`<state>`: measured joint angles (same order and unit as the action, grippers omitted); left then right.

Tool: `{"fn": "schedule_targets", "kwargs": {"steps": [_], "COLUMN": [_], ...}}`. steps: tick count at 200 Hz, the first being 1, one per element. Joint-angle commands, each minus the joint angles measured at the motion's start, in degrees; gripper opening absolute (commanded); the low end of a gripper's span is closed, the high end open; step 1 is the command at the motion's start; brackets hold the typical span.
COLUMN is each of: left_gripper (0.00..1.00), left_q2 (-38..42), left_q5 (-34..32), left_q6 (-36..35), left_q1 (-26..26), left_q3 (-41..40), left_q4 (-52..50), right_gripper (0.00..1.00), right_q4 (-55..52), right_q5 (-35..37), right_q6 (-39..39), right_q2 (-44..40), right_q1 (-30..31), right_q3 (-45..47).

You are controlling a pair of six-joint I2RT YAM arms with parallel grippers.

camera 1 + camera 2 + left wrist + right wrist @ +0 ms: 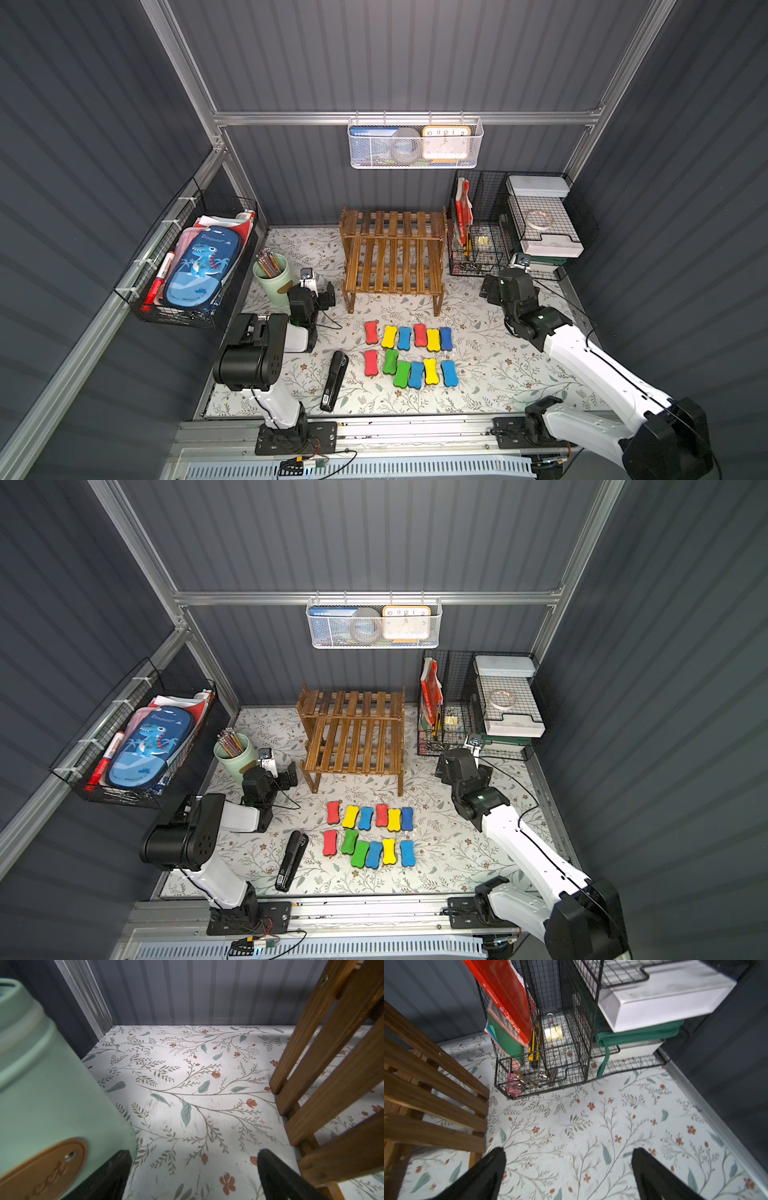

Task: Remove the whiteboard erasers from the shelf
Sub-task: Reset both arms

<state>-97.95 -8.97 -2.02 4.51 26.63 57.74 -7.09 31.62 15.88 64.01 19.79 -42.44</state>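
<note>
The twelve whiteboard erasers (432, 340) lay in two rows on the table (498, 365) before the bare shelf (392, 249). The left gripper (193, 1153) and right gripper (569, 1150) stood spread and empty (work apparently finished); a careless left retreat could knock the green pencil cup (52, 1084) just beside it.

Lab test cell: aluminium frame (374, 118), corrugated panels (374, 54).

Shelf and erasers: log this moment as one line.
shelf: both tiers bare | whiteboard erasers: twelve on table, two rows | left claw: open, empty | right claw: open, empty | status: removal looks complete
</note>
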Motion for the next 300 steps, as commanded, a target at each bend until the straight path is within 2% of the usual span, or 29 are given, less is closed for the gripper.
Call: {"fn": "schedule_targets", "kwargs": {"steps": [1,16,32,68,106,128,147,164,206,300], "left_gripper": [0.99,0.99,0.99,0.99,0.99,0.99,0.99,0.99,0.99,0.99], "left_q2": [0.13,0.13,0.15,0.13,0.04,0.04,0.05,0.07,0.04,0.08], "left_q5": [-0.54,-0.92,-1.00,-1.19,-1.30,-1.31,-1.38,-1.36,-1.35,-1.48], "left_q6": [0.36,0.27,0.18,0.00,-0.09,-0.10,-0.09,-0.04,-0.09,0.00], "left_q1": [0.32,0.49,0.67,0.94,1.02,1.05,1.02,1.02,1.07,1.02], "left_q3": [0.96,1.01,1.03,1.05,1.23,1.21,1.20,1.27,1.19,1.10], "left_q4": [-0.51,-0.47,-0.53,-0.32,-0.49,-0.47,-0.42,-0.46,-0.51,-0.43], "right_gripper": [0.99,0.99,0.99,0.99,0.99,0.99,0.99,0.99,0.99,0.99], "right_q4": [16.40,22.03,26.66,52.31,60.18,56.73,62.53,64.87,59.25,60.62], "right_q5": [2.66,1.93,-2.99,-9.12,-12.03,-17.23,-19.80,-18.48,-14.65,-14.29], "right_q6": [-16.17,-18.49,-17.21,-18.13,-16.90,-13.70,-15.06,-14.21,-12.28,-12.15], "right_q2": [1.87,3.48,5.00,15.29,22.29,22.74,24.93,26.31,24.14,25.11], "right_q1": [-2.12,-4.28,-7.55,-11.50,-13.49,-16.82,-17.17,-17.38,-17.54,-17.54], "right_q3": [5.98,9.43,12.55,20.00,21.07,20.73,21.78,21.77,20.79,20.74]}}
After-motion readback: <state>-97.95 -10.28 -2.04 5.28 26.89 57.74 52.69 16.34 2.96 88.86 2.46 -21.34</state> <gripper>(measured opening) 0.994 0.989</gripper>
